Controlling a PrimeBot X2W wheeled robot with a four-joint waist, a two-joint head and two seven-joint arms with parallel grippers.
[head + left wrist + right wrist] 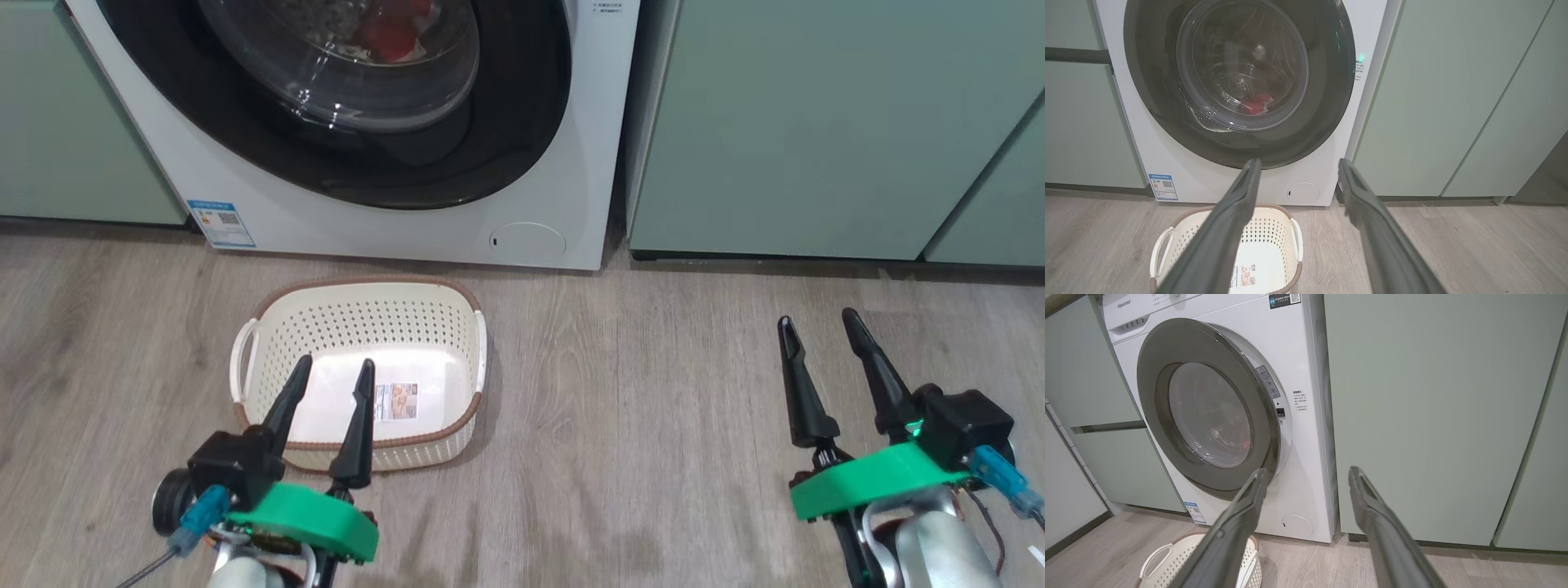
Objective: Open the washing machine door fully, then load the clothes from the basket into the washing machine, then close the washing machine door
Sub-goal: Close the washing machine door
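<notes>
Left gripper released, fingers spread above the basket, which sits on the floor just before the washer. Door covers the opening; red clothes lie behind its glass. Bare floor runs rightward to the right gripper, likewise released, facing green cabinets.

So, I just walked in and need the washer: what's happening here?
A two-armed robot is doing laundry. The red clothes lie inside the white front-loading washing machine, behind its black-rimmed round glass door, which looks pushed to. The cream perforated basket on the floor holds no clothes. The left gripper and right gripper both hang open, holding nothing.
</notes>
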